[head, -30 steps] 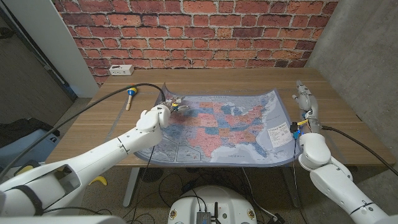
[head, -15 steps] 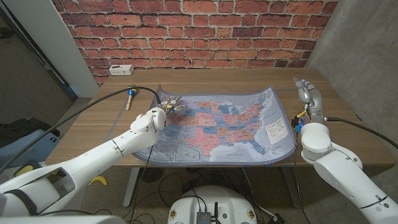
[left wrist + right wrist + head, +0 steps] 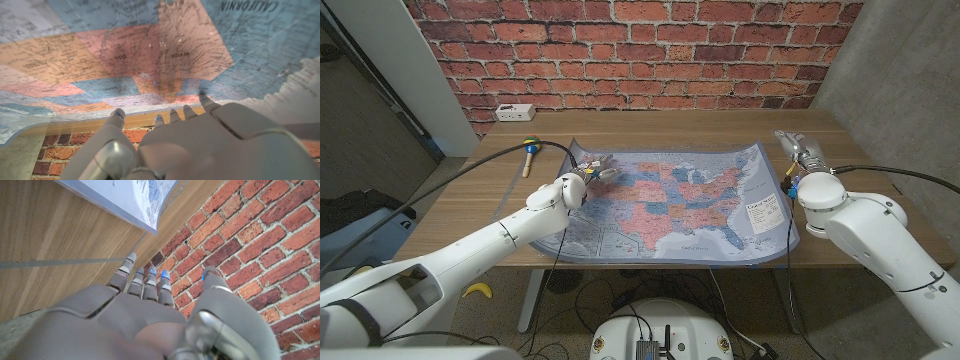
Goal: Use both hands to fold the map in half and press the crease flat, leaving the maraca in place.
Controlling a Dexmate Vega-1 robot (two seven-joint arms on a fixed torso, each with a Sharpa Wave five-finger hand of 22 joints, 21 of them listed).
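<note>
A wooden bench (image 3: 720, 128) carries everything here. The map (image 3: 680, 205) is spread open across its middle and near side, its front edge at the bench's near edge and its far corners curling up a little. The maraca (image 3: 529, 154) lies near the far left corner, well apart from the map. A white box (image 3: 515, 112) sits at the far left edge, against the brick wall.

Legible text appears on the map (image 3: 150, 55) alone, in the left wrist view. "CALIFORNIA" is printed at 1 o'clock and "NEVADA" near centre, both inverted. Most other print on the map, including its white legend panel (image 3: 766, 214), is too small to read.
</note>
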